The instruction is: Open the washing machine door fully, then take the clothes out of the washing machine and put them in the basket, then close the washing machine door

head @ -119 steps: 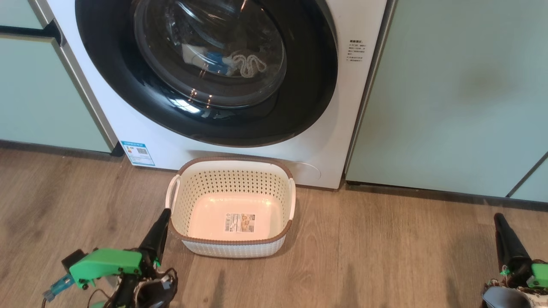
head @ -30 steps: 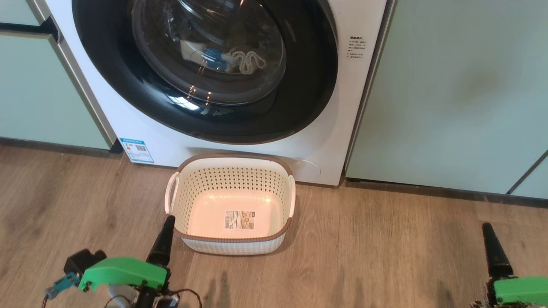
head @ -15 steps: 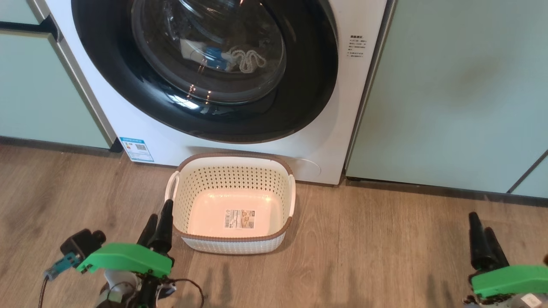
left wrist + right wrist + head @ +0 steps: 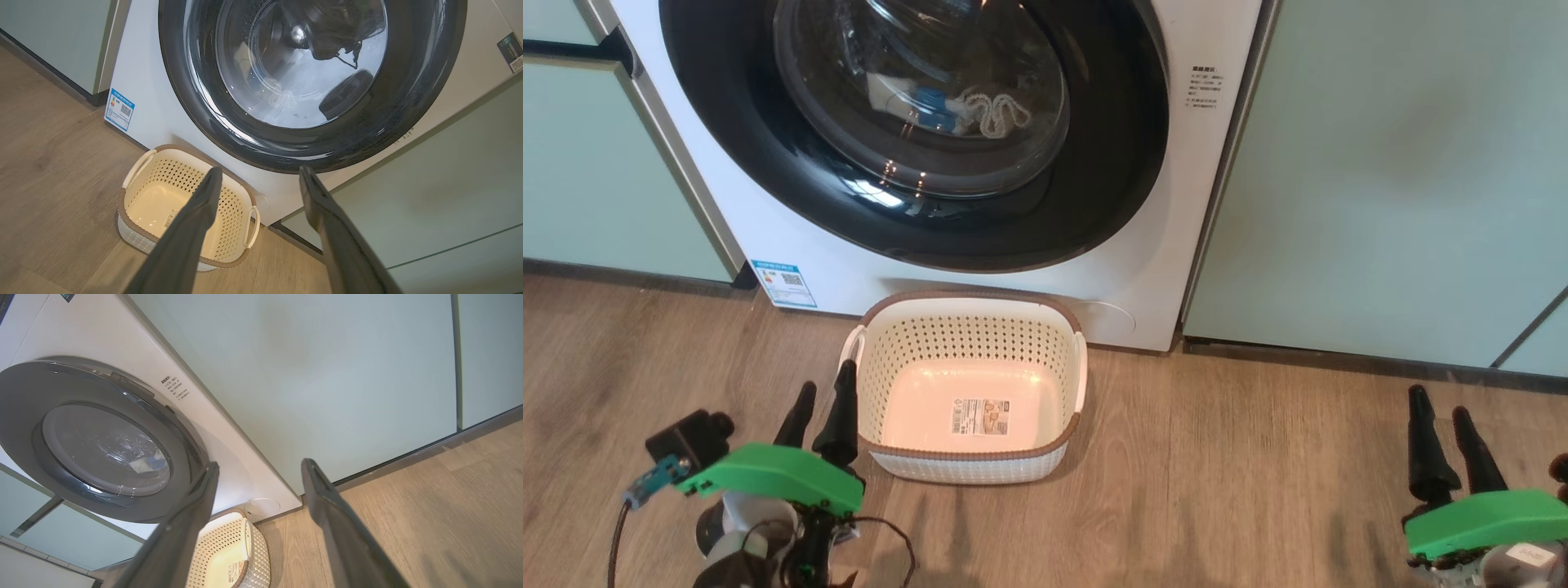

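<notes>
Nothing of the task is done yet, so you have all three steps ahead of you. The large round washing machine door (image 4: 727, 147), a glossy black ring around a bulging clear glass bowl, lies flat against the front of the white front-loading washing machine (image 4: 1152, 269). Through the glass you can see the clothes (image 4: 956, 110) inside the drum, a small heap with white, blue and a cream knit-looking piece. The small cream-white perforated plastic basket (image 4: 968, 455) with a brown woven-look rim is empty apart from a printed label (image 4: 980, 420) on its bottom. It stands on the wood-look floor (image 4: 1241, 490), its far edge close to the foot of the machine and just below the door's lowest curve. Your left gripper (image 4: 826, 378) hovers low beside the basket's near left corner, fingers spread wide and holding nothing. Your right gripper (image 4: 1439, 402) hangs well apart near the floor's right side, likewise wide open and empty. Around you are pale green cabinet fronts (image 4: 1380, 163) on both sides of the machine, a blue-white sticker (image 4: 784, 284) low on its left corner and a round flap (image 4: 1107, 314) low on the right. Nothing lies between either gripper and the door. Only the basket under the door's swing looks worth watching, and I cannot tell which side carries the hinge.
</notes>
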Robot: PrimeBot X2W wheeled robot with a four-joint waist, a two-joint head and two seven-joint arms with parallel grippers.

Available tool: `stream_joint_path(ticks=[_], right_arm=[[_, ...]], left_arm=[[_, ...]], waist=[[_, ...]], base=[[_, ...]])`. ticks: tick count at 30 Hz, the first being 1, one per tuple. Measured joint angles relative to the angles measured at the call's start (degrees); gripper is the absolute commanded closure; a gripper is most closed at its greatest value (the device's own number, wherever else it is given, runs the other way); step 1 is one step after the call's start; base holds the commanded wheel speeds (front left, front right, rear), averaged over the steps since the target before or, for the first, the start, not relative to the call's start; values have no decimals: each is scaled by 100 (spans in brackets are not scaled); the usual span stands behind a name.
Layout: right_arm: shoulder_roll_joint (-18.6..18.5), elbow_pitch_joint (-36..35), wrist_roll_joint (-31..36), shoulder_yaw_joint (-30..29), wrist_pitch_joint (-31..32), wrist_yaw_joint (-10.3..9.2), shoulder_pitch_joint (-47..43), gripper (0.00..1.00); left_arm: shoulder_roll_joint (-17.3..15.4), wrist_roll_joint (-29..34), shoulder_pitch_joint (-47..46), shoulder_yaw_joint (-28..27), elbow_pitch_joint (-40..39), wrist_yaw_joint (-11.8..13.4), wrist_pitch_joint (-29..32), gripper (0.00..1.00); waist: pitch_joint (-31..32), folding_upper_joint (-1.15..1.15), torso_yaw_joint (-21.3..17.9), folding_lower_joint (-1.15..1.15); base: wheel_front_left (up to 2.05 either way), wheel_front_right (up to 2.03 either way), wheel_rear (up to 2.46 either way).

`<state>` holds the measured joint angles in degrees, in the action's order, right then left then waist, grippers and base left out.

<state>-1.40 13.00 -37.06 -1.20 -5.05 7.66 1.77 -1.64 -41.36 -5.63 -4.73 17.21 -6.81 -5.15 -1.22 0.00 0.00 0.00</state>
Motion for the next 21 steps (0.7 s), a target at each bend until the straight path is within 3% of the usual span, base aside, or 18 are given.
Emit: stream_joint_path(ticks=[21], right_arm=[[-3,-181,1747,48,-365,0,134,0]], left_arm=[[-170,1840,-287,343,-45,330,-366,0]], waist=[[-20,0,2,0]], base=[[0,0,0]])
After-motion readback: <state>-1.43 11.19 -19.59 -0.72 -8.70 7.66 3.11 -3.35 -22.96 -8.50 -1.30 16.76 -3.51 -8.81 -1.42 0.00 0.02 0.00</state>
